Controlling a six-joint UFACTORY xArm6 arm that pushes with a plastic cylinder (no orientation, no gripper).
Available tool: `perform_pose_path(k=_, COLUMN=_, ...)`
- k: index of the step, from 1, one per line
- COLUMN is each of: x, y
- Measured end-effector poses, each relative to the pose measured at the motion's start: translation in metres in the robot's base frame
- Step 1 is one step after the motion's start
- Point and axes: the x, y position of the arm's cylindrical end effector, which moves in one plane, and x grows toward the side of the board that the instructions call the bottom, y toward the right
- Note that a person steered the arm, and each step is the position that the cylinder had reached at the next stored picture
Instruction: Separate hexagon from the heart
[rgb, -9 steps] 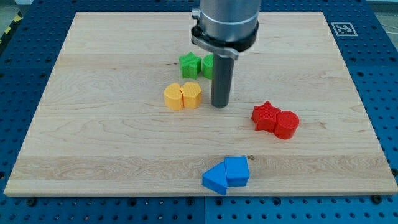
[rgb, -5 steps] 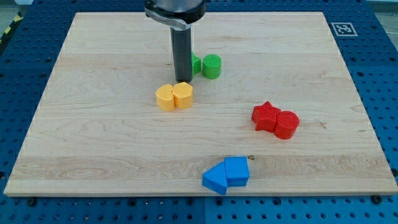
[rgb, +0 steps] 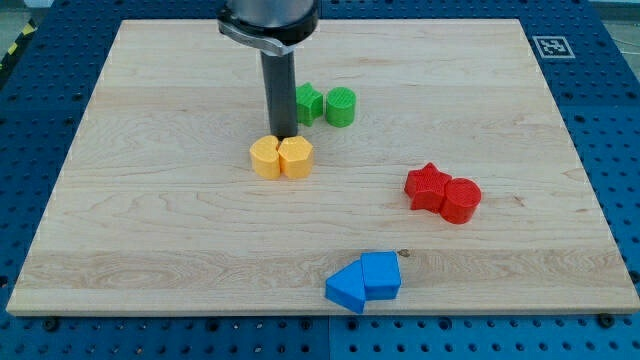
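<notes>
the arm has no hand, only a rod, and holds nothing. its tip sits just above the seam where the yellow heart touches the yellow hexagon, mid-tabletop. likely next: wedging down between them.

This looks like a robotics lab bench. My tip rests on a pale wooden board, which lies on a blue perforated metal table with a regular grid of holes. Far to the tip's upper right, a printed fiducial marker sits at the board's corner; probably for camera calibration
</notes>
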Motion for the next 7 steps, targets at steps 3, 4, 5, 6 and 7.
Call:
perform_pose_path(k=3, x=0.027, y=0.007)
perform_pose_path(k=4, x=0.034, y=0.008)
perform_pose_path(k=5, x=0.034, y=0.008)
perform_pose_path(k=6, x=0.034, y=-0.006)
perform_pose_path(k=7, x=0.040, y=0.002)
